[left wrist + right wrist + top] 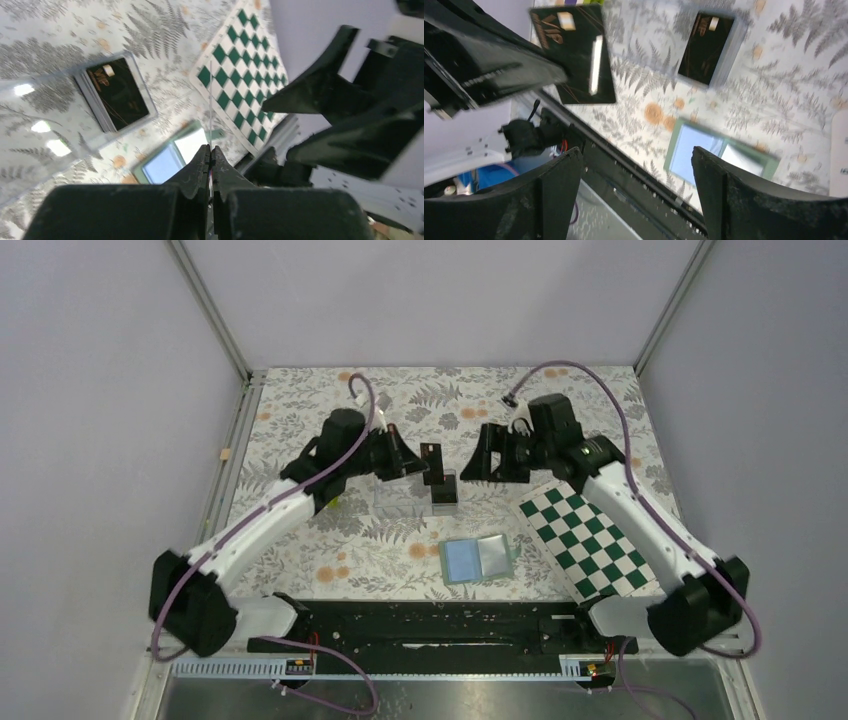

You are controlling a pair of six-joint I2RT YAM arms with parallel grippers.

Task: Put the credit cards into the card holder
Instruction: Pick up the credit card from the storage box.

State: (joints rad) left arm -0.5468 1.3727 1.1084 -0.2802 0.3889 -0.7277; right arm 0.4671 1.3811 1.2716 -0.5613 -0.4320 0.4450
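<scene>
The patterned tabletop (pixel 400 540) is carrying all items but one card. One green-and-white chequered board (pixel 590 540) is lying toward the right edge, running down to the near right corner. One card holder (pixel 477 560) is lying open and flat just inside the near edge, about mid-width, with its pale pockets facing up. One clear box (pixel 443 492) is sitting at the tabletop's centre and is holding the stacked credit cards (pixel 117 92). Only the top black face is showing, so the number in the stack cannot be counted. One further card (pixel 579 55) is hanging above the tabletop beside the box. The left gripper (pixel 210 152) is pinching it, fingers pressed together on one long edge. The right gripper (pixel 636 152) is facing it close by, spread wide and holding nothing. In my judgement the card is handling as light, thin and stiff, with a glossy face likely to be slipping under a loose pinch. Gripping one long edge is leaving the far edge free for entering a pocket. The holder is looking soft and light, so it is likely to be sliding under a pushed card and may be needing bracing.
</scene>
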